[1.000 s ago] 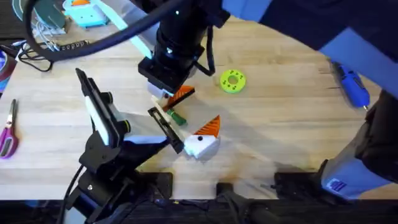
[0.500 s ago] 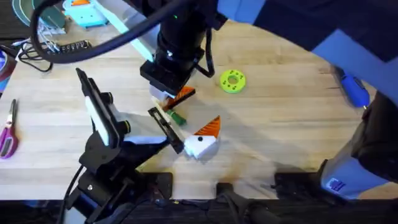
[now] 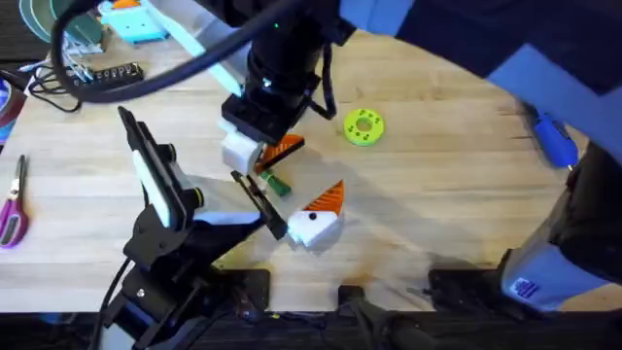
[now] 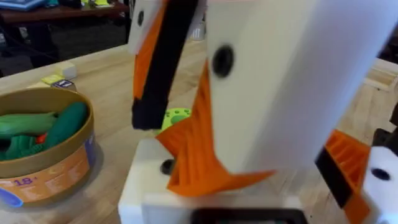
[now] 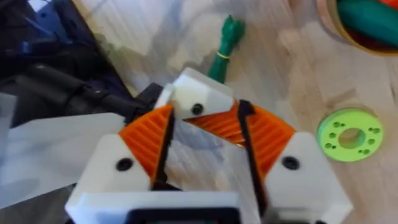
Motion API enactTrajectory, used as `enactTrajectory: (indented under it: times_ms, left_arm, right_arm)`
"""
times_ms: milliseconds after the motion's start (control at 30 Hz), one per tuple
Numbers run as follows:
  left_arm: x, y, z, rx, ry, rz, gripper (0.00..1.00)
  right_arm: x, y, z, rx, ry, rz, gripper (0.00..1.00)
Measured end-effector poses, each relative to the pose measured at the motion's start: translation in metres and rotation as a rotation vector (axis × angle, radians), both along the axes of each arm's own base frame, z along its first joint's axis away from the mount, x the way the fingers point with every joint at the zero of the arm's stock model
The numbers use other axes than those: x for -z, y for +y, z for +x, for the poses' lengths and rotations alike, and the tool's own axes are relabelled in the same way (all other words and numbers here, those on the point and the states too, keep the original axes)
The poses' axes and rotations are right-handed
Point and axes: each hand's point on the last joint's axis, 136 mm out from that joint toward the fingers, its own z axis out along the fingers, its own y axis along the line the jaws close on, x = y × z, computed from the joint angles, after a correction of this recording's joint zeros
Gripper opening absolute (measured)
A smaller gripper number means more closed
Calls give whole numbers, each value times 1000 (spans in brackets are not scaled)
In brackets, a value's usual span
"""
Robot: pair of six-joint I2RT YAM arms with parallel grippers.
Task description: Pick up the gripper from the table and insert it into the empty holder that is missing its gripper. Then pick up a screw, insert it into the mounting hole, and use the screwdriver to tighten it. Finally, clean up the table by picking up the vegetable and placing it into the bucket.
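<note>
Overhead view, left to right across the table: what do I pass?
Scissors → left arm's gripper → slim green vegetable → orange-tipped finger of that same gripper → lime-green disc → blue screwdriver.

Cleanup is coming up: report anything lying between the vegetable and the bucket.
Nothing visible does. In the right wrist view only bare table lies between the vegetable and the bucket; the lime-green disc sits off to one side, and the right gripper, partly open, is clear of that line.
</note>
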Motion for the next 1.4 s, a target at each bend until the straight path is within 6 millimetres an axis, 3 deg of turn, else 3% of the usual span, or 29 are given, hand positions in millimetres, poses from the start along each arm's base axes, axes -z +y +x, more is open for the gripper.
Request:
enactTrajectory:
  times_ms: [100, 133, 333, 500, 667, 833, 1167, 1400]
  left_arm:
    - [0, 0, 0, 0, 0, 0, 993]
    - [0, 0, 0, 2, -1, 0, 993]
    - [0, 0, 0, 2, -2, 1, 993]
    - [0, 0, 0, 2, -3, 2, 993]
    - [0, 0, 0, 2, -4, 2, 993]
    - [0, 0, 0, 2, -3, 2, 993]
    - [0, 0, 0, 2, -4, 2, 993]
    - [-1, 0, 0, 2, -8, 0, 993]
  right_arm:
    - [0, -6, 11, 27, -5, -3, 914]
    - [-1, -8, 14, 37, -2, 2, 941]
    - [-13, -31, 41, 125, -7, 29, 958]
    - [-34, -67, 68, 234, -37, 63, 963]
    - [-45, -108, 79, 329, -24, 45, 964]
    - [-49, -131, 89, 376, -12, 57, 965]
    - [-37, -196, 86, 529, -46, 110, 968]
    - [-29, -238, 51, 619, -130, 237, 970]
